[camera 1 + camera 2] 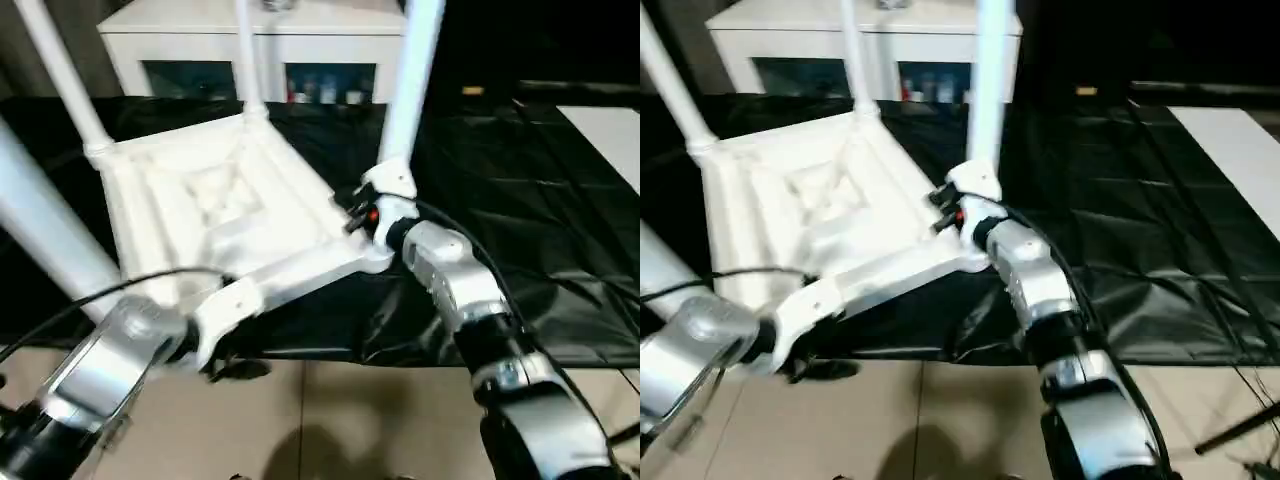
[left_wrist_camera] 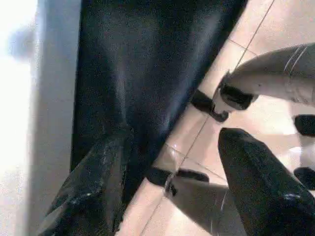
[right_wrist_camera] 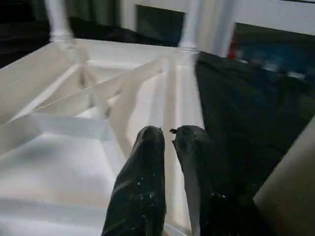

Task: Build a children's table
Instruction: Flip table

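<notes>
Left gripper [image 2: 172,187]: lower frame, fingers spread apart, gripping nothing.
Right gripper [image 3: 169,142]: fingers nearly together over the table top's edge, nothing visibly between.
Children's table [image 1: 230,210]: centre-left, upside down on black-covered work table [image 1: 520,200], legs up.

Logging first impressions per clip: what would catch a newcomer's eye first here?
The upturned children's table, ribbed underside up on the black-covered work table, with white legs rising from its corner sockets. The right gripper, jaws nearly together, sits at the near right corner beside one leg. A white cabinet stands behind.
</notes>
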You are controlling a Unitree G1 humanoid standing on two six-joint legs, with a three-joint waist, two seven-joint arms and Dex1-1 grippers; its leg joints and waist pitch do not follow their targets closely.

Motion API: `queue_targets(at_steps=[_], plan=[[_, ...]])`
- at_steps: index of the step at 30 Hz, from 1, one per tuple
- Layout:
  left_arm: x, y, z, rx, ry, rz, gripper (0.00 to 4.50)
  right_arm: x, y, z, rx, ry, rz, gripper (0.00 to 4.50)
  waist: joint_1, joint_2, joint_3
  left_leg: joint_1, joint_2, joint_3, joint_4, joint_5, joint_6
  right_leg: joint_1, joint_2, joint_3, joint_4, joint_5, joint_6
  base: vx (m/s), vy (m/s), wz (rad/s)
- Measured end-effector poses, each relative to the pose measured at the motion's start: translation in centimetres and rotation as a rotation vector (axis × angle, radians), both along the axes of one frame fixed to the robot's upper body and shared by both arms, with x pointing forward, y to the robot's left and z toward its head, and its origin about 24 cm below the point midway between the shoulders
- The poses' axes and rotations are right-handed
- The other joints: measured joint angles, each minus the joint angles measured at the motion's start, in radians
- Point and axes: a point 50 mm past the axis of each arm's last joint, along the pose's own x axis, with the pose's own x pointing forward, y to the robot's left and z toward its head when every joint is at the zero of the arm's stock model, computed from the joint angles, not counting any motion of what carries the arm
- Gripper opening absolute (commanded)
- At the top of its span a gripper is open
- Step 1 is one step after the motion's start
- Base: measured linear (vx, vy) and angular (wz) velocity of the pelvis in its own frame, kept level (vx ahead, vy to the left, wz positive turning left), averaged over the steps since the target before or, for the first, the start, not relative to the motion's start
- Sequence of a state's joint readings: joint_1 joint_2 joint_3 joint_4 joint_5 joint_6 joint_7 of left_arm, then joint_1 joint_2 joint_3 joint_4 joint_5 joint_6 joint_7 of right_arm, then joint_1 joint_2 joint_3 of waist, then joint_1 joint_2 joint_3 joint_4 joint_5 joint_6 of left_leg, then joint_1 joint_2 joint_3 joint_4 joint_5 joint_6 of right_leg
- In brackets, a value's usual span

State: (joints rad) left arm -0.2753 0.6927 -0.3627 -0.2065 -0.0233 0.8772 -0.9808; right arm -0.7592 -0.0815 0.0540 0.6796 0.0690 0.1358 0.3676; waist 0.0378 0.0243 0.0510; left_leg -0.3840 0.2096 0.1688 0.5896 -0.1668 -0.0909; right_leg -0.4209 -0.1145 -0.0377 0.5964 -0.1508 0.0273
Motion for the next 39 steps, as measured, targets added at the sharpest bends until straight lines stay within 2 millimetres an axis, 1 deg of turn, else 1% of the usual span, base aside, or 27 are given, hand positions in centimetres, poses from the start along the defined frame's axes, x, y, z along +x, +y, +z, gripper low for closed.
queue_targets(at_steps=[2, 3, 4, 5, 7, 8, 9, 11, 12, 16, 19, 20, 23, 27, 29, 33, 36, 39], plan=[[-0.3, 0.1, 0.0, 0.022, -0.004, -0.005, 3.55, 0.5, -0.3, 0.0, 0.023, 0.007, -0.064, 0.56, 0.002, -0.001, 0.000, -0.001, 0.000, 0.000, 0.001, 0.000, 0.000, 0.001, 0.001, 0.001, 0.000, 0.000, 0.000, 0.000, 0.000, 0.00], [-0.4, 0.2, 0.0, 0.035, -0.009, -0.001, 3.80, 0.6, -0.6, 0.1, 0.032, 0.006, -0.093, 0.56, 0.004, -0.002, 0.000, -0.001, 0.000, 0.000, 0.001, 0.000, 0.000, 0.001, 0.001, 0.001, -0.001, 0.000, 0.000, 0.000, 0.000, 0.00], [-0.5, 0.4, 0.0, 0.048, -0.016, -0.002, 3.80, 0.7, -0.9, 0.1, 0.039, 0.002, -0.120, 0.56, 0.006, -0.002, 0.000, -0.001, 0.000, 0.000, 0.001, 0.000, 0.000, 0.002, 0.001, 0.001, 0.000, 0.000, 0.000, 0.000, 0.000, 0.00], [-0.6, 0.7, 0.0, 0.063, -0.021, 0.007, 3.92, 0.8, -1.3, 0.1, 0.048, -0.004, -0.154, 0.56, 0.010, -0.002, 0.000, -0.001, 0.000, 0.000, 0.001, 0.000, 0.000, 0.003, 0.001, 0.002, 0.000, 0.000, 0.000, 0.000, 0.000, 0.00], [-0.5, 0.9, 0.0, 0.073, -0.030, 0.016, 3.97, 0.9, -2.0, 0.2, 0.054, -0.010, -0.198, 0.56, 0.018, -0.002, 0.000, -0.003, 0.000, 0.000, 0.000, 0.000, 0.000, 0.003, 0.001, 0.002, 0.000, 0.000, 0.000, 0.000, 0.000, 0.00], [-0.5, 1.0, 0.0, 0.077, -0.033, 0.022, 4.18, 0.9, -2.3, 0.2, 0.053, -0.010, -0.216, 0.56, 0.020, -0.002, 0.000, -0.003, 0.000, 0.000, 0.000, 0.000, 0.000, 0.003, 0.001, 0.002, 0.000, 0.000, 0.000, 0.000, 0.000, 0.00], [-0.5, 1.0, 0.0, 0.078, -0.039, 0.029, 4.28, 1.0, -2.4, 0.2, 0.052, -0.012, -0.224, 0.56, 0.020, -0.002, 0.000, -0.003, 0.000, 0.000, 0.000, 0.000, 0.000, 0.003, 0.001, 0.002, 0.000, 0.000, 0.000, 0.000, 0.000, 0.00], [-0.4, 1.1, 0.1, 0.064, -0.061, 0.056, 4.33, 0.9, -2.7, 0.2, 0.054, -0.023, -0.250, 0.56, 0.020, -0.003, 0.000, -0.004, 0.000, 0.000, 0.001, 0.000, 0.000, 0.003, 0.001, 0.001, 0.000, 0.000, 0.000, 0.000, 0.000, 0.00], [-0.3, 1.2, 0.1, 0.066, -0.070, 0.065, 4.44, 0.9, -2.9, 0.1, 0.054, -0.028, -0.262, 0.56, 0.020, -0.003, 0.000, -0.004, 0.000, -0.001, 0.001, 0.000, 0.000, 0.003, 0.001, 0.001, 0.000, 0.000, 0.000, 0.000, 0.000, 0.00], [0.0, 1.7, 0.6, 0.057, -0.103, 0.098, 4.44, 1.0, -4.0, 0.1, 0.056, -0.038, -0.304, 0.56, 0.021, -0.003, 0.000, -0.005, 0.000, -0.001, 0.001, 0.000, 0.000, 0.003, 0.002, 0.001, 0.000, 0.000, 0.001, 0.000, 0.000, 0.00], [0.3, 1.3, 2.3, -0.114, -0.134, 0.077, 4.44, 0.6, -5.0, -0.5, 0.053, -0.032, -0.337, 0.56, 0.022, -0.005, -0.002, -0.005, 0.000, -0.001, 0.002, 0.001, -0.001, 0.004, 0.002, 0.002, 0.001, 0.001, -0.002, 0.000, 0.000, 0.00], [0.2, 0.9, 3.1, -0.196, -0.146, 0.036, 4.44, 0.5, -5.1, -0.9, 0.052, -0.020, -0.338, 0.56, 0.019, -0.005, -0.002, -0.005, 0.000, -0.001, 0.002, 0.001, -0.001, 0.004, 0.002, 0.001, 0.001, 0.003, -0.004, 0.000, 0.000, 0.00], [-0.3, 0.0, 4.8, -0.386, -0.154, -0.064, 4.44, 0.0, -4.8, -1.9, 0.057, 0.022, -0.298, 0.56, 0.008, -0.005, -0.002, -0.005, 0.000, 0.000, 0.002, 0.001, -0.001, 0.003, 0.002, 0.001, 0.001, 0.002, -0.003, 0.000, 0.000, 0.00], [-0.2, 0.0, 5.8, -0.490, -0.172, -0.073, 4.44, -0.1, -4.1, -2.0, 0.053, 0.030, -0.252, 0.56, -0.006, -0.005, -0.001, -0.004, 0.000, -0.001, 0.002, 0.001, -0.001, 0.002, 0.003, 0.002, 0.004, 0.000, 0.000, 0.000, 0.000, 0.00], [0.2, 0.5, 6.1, -0.494, -0.200, -0.051, 4.44, -0.1, -4.0, -2.1, 0.053, 0.030, -0.244, 0.56, -0.009, -0.005, -0.001, -0.003, 0.001, -0.001, 0.002, 0.001, -0.001, 0.001, 0.003, 0.002, 0.004, 0.000, 0.000, 0.000, 0.000, 0.00], [1.0, 2.5, 5.6, -0.402, -0.247, 0.049, 4.44, -0.1, -4.0, -2.0, 0.054, 0.029, -0.246, 0.56, -0.009, -0.005, -0.001, -0.002, 0.001, -0.001, 0.002, 0.001, -0.001, 0.002, 0.003, 0.001, 0.005, 0.000, 0.000, 0.000, 0.000, 0.00], [0.9, 3.6, 5.4, -0.361, -0.248, 0.083, 4.44, -0.1, -3.8, -2.0, 0.059, 0.028, -0.246, 0.56, -0.009, -0.005, -0.001, -0.002, 0.001, -0.001, 0.002, 0.001, -0.001, 0.002, 0.003, 0.002, 0.005, 0.000, 0.000, 0.000, 0.000, 0.00], [0.6, 4.6, 5.4, -0.359, -0.256, 0.119, 4.44, 0.0, -4.0, -2.0, 0.057, 0.025, -0.264, 0.56, -0.004, -0.005, -0.001, -0.002, 0.001, -0.001, 0.002, 0.001, -0.001, 0.002, 0.003, 0.002, 0.006, 0.000, 0.000, 0.000, 0.000, 0.00]])
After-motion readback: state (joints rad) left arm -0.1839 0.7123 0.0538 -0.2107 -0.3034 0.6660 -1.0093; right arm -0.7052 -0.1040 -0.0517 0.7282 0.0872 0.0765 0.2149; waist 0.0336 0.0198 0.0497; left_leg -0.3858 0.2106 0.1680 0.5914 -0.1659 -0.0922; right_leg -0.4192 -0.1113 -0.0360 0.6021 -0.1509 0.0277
